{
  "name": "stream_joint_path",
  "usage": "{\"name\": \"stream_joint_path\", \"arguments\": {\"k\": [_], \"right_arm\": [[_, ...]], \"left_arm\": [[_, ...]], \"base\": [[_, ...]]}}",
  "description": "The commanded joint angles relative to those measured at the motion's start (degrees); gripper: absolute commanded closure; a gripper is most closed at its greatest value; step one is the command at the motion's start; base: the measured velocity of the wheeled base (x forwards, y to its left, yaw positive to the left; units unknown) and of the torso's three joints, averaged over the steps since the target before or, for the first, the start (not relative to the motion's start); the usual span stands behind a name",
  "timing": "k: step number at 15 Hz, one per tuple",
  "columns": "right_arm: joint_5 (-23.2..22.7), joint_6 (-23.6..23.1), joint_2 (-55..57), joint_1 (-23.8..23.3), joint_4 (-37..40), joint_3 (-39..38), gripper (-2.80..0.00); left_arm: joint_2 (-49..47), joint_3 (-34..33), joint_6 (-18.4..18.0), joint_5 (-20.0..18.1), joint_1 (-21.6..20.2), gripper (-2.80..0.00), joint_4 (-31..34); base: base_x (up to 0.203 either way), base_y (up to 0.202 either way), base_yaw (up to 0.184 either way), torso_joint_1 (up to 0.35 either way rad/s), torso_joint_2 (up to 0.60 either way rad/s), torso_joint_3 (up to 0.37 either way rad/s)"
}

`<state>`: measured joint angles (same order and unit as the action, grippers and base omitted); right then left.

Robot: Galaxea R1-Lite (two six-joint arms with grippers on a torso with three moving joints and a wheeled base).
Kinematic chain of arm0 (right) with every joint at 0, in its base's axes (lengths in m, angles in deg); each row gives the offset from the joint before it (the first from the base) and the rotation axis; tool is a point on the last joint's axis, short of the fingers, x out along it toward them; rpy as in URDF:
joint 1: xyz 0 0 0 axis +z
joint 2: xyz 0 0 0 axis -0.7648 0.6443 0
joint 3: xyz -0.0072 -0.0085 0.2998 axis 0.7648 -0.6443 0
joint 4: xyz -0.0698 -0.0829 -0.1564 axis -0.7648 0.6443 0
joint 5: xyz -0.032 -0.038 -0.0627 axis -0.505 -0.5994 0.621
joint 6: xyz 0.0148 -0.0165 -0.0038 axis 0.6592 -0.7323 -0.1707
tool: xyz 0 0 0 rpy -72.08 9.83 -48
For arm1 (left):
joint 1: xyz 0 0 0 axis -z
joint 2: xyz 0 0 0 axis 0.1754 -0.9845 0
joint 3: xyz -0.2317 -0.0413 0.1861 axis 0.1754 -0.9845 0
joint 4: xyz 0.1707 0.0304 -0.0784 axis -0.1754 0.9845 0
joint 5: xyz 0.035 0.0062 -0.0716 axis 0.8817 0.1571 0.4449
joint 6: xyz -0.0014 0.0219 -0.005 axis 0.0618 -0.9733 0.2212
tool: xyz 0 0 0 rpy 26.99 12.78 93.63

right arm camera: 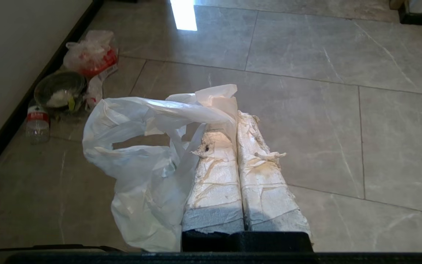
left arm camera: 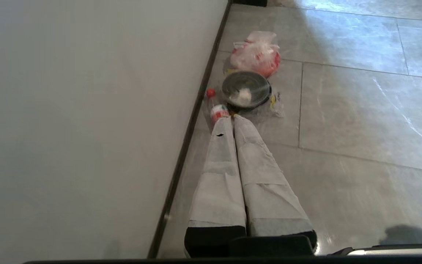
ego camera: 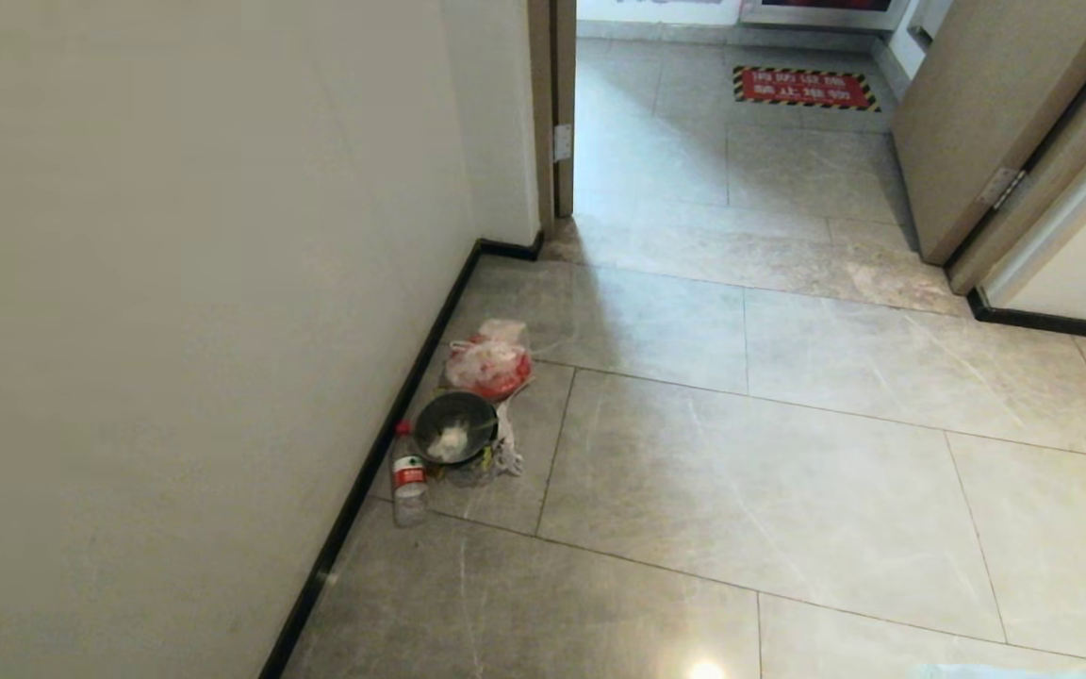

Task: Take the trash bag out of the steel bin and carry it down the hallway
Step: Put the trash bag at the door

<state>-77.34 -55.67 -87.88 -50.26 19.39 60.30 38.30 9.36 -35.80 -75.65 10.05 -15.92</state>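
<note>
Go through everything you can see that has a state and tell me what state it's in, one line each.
trash bag: out of any bin, hanging crumpled from the right end effector.
right end effector: shut on the bag.
left end effector: shut, empty.
clear bag with red contents: tied, on the floor by the wall.
plastic bottle: upright, capped.
round container: on the floor, clear lid on.
wooden door: open.

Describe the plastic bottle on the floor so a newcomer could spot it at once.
Follow the pale wall on the left down to its dark baseboard, where a small heap of rubbish sits on the grey tiles. The bottle is the item nearest the camera, right beside the baseboard. Unlike the round dark bowl and the clear bag with red contents behind it, it is clear, with a red cap and red label.
</note>
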Motion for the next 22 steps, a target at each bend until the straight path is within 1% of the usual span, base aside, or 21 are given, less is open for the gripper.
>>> {"name": "stream_joint_path", "arguments": {"k": [1, 4, 8, 18, 22], "right_arm": [[0.01, 0.00, 0.00, -0.06, -0.05, -0.01, 0.00], [0.01, -0.09, 0.00, -0.15, -0.05, -0.01, 0.00], [0.10, -0.09, 0.00, -0.06, 0.04, -0.01, 0.00], [0.01, 0.00, 0.00, -0.06, -0.05, -0.01, 0.00], [0.01, 0.00, 0.00, -0.06, -0.05, -0.01, 0.00]], "left_arm": [[0.02, 0.00, 0.01, 0.04, 0.05, 0.00, 0.02], [0.02, 0.00, 0.00, 0.04, 0.05, 0.00, 0.02], [0.02, 0.00, 0.01, 0.04, 0.05, 0.00, 0.02], [0.02, 0.00, 0.01, 0.04, 0.05, 0.00, 0.11], [0.02, 0.00, -0.14, 0.02, 0.05, 0.00, 0.02]], "base": [[0.187, 0.000, -0.003, -0.002, 0.01, 0.000], [0.174, 0.000, -0.004, 0.002, 0.00, 0.000], [0.016, 0.000, 0.003, 0.001, 0.00, -0.001], [0.003, -0.015, 0.153, 0.002, 0.00, 0.002], [0.000, -0.001, 0.019, 0.002, 0.00, 0.000]]}}
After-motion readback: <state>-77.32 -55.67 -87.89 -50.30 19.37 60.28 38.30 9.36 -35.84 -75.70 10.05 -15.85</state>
